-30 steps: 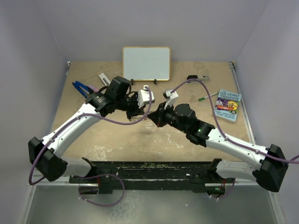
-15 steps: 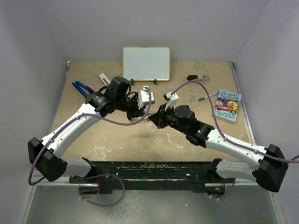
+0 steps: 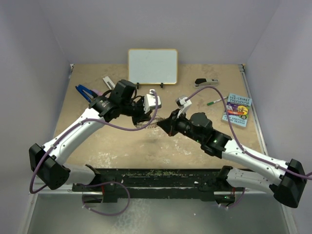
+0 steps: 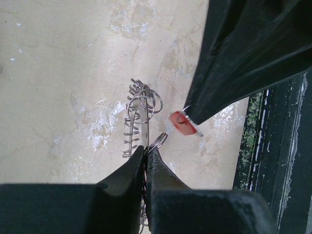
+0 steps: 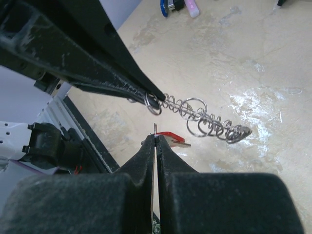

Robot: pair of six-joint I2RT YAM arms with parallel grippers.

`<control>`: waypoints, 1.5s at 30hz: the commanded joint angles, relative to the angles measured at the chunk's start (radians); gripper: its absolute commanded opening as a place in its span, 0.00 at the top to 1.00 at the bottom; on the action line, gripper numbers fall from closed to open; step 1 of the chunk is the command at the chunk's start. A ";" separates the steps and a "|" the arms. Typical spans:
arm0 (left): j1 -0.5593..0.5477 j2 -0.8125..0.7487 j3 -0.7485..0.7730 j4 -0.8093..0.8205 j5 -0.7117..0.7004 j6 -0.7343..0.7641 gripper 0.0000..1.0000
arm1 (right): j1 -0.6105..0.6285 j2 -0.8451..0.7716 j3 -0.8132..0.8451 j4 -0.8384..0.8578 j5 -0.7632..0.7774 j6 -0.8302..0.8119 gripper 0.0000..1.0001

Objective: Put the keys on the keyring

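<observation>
My left gripper is shut on the edge of the keyring, a flat grey metal ring seen edge-on with small wire loops along its rim, held above the table. My right gripper is shut on a thin metal piece at the red-headed key, which hangs just below the keyring. The key sits right of the keyring, a small gap apart, under the right fingers. In the top view both grippers, left and right, meet at mid-table.
A whiteboard stands at the back. A book, a green-tipped pen and a stapler lie at the right. Blue-handled tools lie at the back left. A dark rail runs along the near edge.
My right arm has shifted right and its gripper has drawn slightly back from the left gripper, with the key still in it. The left arm has not moved.
</observation>
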 commanded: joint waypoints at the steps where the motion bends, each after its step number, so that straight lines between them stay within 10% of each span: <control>1: -0.002 -0.029 0.041 0.060 -0.031 -0.028 0.97 | 0.001 -0.055 -0.020 0.006 -0.018 0.003 1.00; 45: -0.003 -0.023 0.012 0.079 -0.025 -0.062 0.97 | 0.020 0.096 0.112 0.091 0.069 -0.012 1.00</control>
